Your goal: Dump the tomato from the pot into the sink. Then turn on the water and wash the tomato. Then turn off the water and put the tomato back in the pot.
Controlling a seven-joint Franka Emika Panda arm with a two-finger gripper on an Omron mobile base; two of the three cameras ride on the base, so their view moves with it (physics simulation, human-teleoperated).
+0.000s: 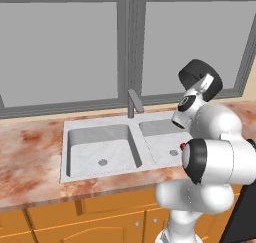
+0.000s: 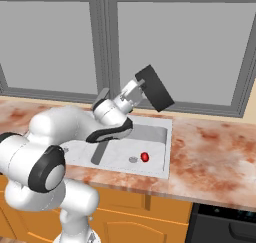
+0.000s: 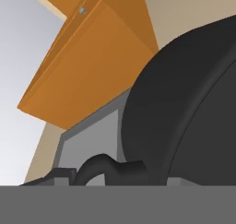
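My gripper (image 2: 135,90) is raised over the sink's right basin, shut on the handle of the black pot (image 2: 155,88), which is tipped steeply on its side in the air. From the other side the pot (image 1: 201,76) shows above my hand, the gripper (image 1: 205,86) at its edge. In the hand view the pot (image 3: 193,112) looms dark at the right, its curved handle (image 3: 107,168) at the bottom. The tomato (image 2: 145,157) lies on the right basin's floor beside the drain, peeking out by my elbow (image 1: 183,146). The sink (image 1: 100,123) is marbled light grey, its left basin bare.
The grey faucet (image 1: 132,103) stands behind the divider between the basins. A window (image 1: 65,52) runs along the back wall. Marbled reddish counter (image 2: 210,152) flanks the sink. A dark dishwasher (image 2: 225,222) sits at the lower right. An orange upper cabinet (image 3: 83,66) shows past the pot.
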